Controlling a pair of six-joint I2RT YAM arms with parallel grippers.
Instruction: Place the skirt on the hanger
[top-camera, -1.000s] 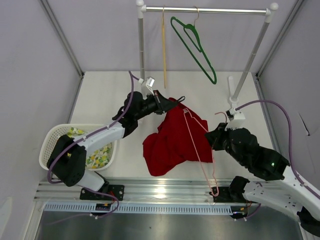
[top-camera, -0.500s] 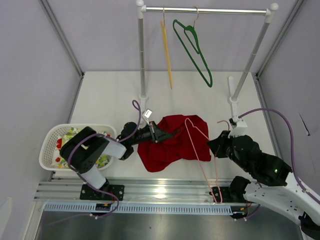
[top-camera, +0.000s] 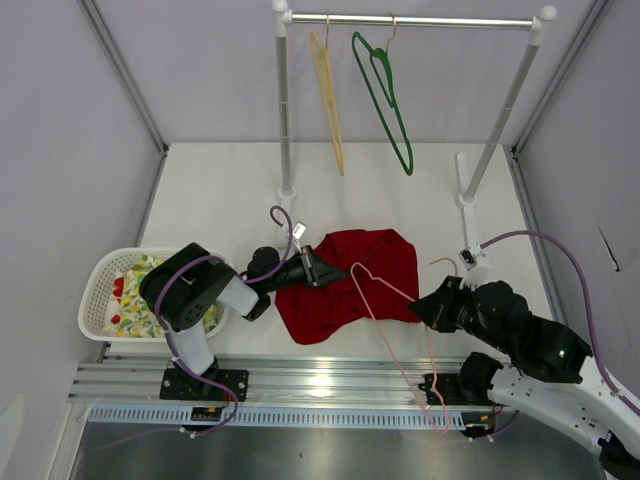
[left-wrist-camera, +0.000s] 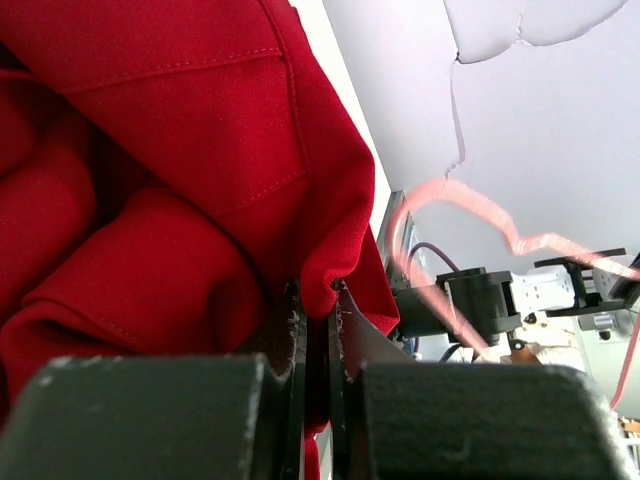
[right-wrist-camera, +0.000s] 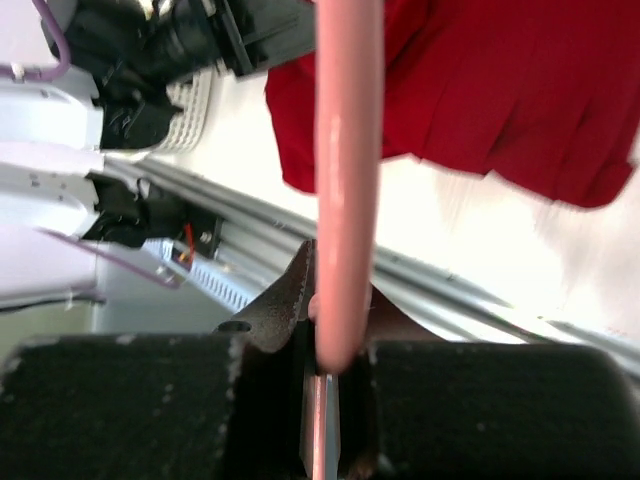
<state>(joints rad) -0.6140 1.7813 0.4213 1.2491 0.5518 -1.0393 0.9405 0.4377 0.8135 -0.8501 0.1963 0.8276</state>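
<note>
Looking at the skirt (top-camera: 320, 305) dumped in a bunch on the desk (top-camera: 220, 190) between the two arms. Was held up off the surface a second ago, lying down now, barely shifted since half a second back. Still got a fold of it pinched tight between the left fingers (left-wrist-camera: 295, 325). Same deal for the hanger (right-wrist-camera: 347, 150): clamped by its wire in the right fingers (right-wrist-camera: 292, 300), slanting across the top of the skirt. Has swung though, bent end now over the middle of the red fabric instead of up near the far edge. Also spotted the yellow hanger (top-camera: 330, 105) and green hanger (top-camera: 405, 168) dangling at new angles.
</note>
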